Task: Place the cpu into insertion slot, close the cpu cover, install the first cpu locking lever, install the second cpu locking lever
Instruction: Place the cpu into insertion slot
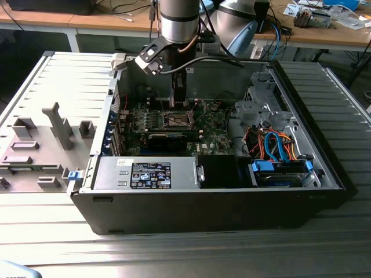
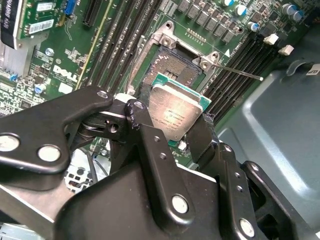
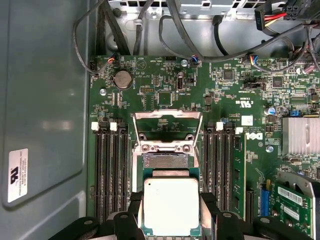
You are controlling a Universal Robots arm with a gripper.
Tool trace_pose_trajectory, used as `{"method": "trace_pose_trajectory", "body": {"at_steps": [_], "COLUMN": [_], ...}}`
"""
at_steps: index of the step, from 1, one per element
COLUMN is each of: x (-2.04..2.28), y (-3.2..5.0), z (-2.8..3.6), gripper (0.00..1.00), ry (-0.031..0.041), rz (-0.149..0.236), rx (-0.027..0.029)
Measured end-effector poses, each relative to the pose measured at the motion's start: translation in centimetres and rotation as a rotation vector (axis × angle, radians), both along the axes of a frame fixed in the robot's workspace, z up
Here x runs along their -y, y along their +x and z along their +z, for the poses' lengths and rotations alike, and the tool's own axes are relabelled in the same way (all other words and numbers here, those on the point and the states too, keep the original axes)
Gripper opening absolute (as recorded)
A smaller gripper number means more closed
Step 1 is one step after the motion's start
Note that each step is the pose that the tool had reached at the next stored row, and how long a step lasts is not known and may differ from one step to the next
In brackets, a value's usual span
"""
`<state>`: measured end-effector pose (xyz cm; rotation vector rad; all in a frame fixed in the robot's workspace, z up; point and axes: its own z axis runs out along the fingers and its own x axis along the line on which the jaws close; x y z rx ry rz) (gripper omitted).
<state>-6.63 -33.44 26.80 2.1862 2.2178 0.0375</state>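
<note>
You have the cpu (image 3: 171, 205) clamped between the jaws, which press on two opposite edges, with its dull metal top facing the cameras in both wrist views. In the second wrist view the cpu (image 2: 177, 115) hangs just beside the insertion slot (image 2: 175, 60), over the slot's near edge and not seated in it. The slot's dark square bed lies bare.

In the first wrist view the cpu cover (image 3: 167, 116) stands flipped up at the far side of the insertion slot (image 3: 166, 161), and the green board (image 3: 230, 100) shows through its square opening. Rows of black memory slots (image 3: 112, 170) run along both sides of the socket. In the second wrist view a thin metal rod (image 2: 240, 72) sticks out from one corner of the slot's frame across the memory slots.

In the exterior view your arm (image 1: 179, 23) reaches straight down into the open computer case (image 1: 232, 202), which lies on the ribbed bench (image 1: 174, 249). The jaws hang right over the insertion slot (image 1: 177, 120).
</note>
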Motion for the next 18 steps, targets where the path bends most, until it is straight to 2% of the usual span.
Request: {"method": "trace_pose_trajectory", "body": {"at_steps": [4, 8, 18], "x": [-0.25, -0.26, -0.27], "y": [0.01, 0.00, 0.00], "z": [-0.23, -0.63, -0.98], "gripper": [0.54, 0.54, 0.54], "ry": [0.0001, 0.0001, 0.0001], "rz": [0.000, 0.000, 0.000], "rx": [0.0000, 0.0000, 0.0000]}}
